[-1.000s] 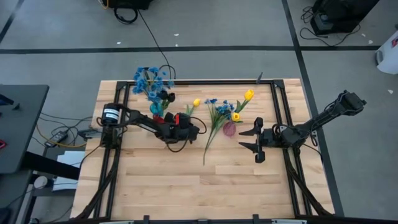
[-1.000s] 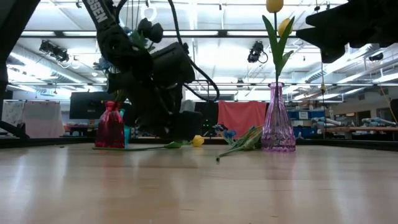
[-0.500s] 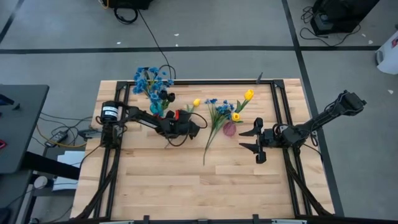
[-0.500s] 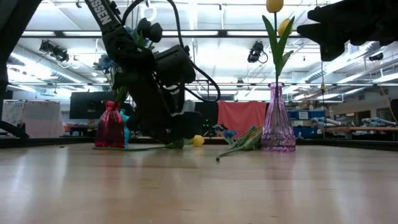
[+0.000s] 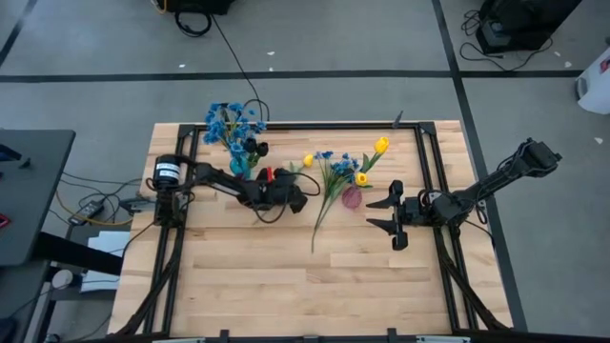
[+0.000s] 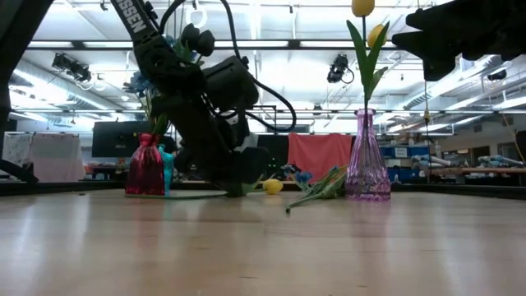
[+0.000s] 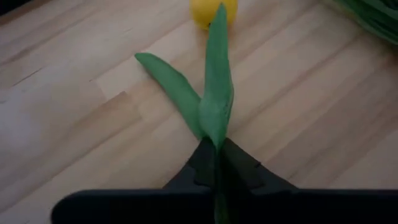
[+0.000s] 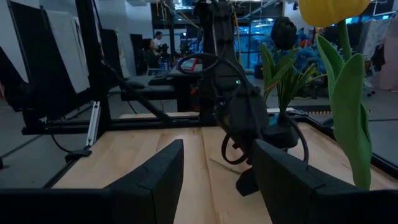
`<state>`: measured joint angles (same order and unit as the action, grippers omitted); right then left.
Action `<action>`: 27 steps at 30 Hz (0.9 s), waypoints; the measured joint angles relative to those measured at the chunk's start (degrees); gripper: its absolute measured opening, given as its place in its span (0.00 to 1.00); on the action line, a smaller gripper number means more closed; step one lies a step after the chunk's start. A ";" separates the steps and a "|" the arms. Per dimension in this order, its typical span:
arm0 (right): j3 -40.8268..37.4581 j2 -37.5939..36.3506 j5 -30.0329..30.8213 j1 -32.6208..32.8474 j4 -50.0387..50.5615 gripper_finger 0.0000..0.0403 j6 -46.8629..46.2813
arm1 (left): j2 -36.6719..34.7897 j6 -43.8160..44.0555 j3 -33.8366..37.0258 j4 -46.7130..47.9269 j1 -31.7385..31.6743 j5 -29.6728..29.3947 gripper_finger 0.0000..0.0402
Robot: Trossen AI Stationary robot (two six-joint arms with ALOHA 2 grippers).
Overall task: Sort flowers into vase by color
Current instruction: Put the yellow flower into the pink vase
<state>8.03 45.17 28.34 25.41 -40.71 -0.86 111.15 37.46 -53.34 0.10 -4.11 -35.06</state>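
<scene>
Two vases crowd the left gripper (image 5: 297,195): a red vase (image 6: 145,169) behind it and a pink vase (image 6: 366,159) with yellow tulips nearby. It is clamped on a yellow tulip (image 7: 213,9)'s stem, low on the table (image 5: 286,276), just beside a loose pile of blue flowers (image 5: 334,171). Right gripper (image 5: 386,213) hovers half-spread, empty, beside the pink vase.

The pale plank worktop (image 5: 286,276) has black frame rails (image 5: 315,123) along its edges. Around it lies grey floor crossed by dark tape lines (image 5: 334,74). A black cable (image 5: 232,55) trails across the floor toward the worktop's far edge. A dark side table (image 5: 29,191) stands off the left edge. Beyond the far right corner are black equipment (image 5: 519,24) and a white container (image 5: 596,81). A salmon cloth (image 6: 318,154) hangs behind the far edge, and what may be a person (image 8: 157,40) sits deep in the room.
</scene>
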 joint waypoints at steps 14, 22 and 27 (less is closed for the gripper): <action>0.00 0.00 -1.44 1.43 0.23 0.50 -2.14 | -4.55 -10.34 0.13 -14.37 7.12 -15.41 0.04; 0.04 2.40 -2.46 2.32 0.50 0.50 -2.52 | -6.44 -23.96 0.09 -28.93 13.33 -27.25 0.04; 0.07 5.69 -2.34 1.81 -4.35 0.51 -2.08 | -6.44 -37.18 0.09 -43.11 17.56 -31.84 0.04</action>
<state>8.10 50.86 26.00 27.22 -45.06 -2.94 104.71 0.28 -53.25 -43.01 13.45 -66.90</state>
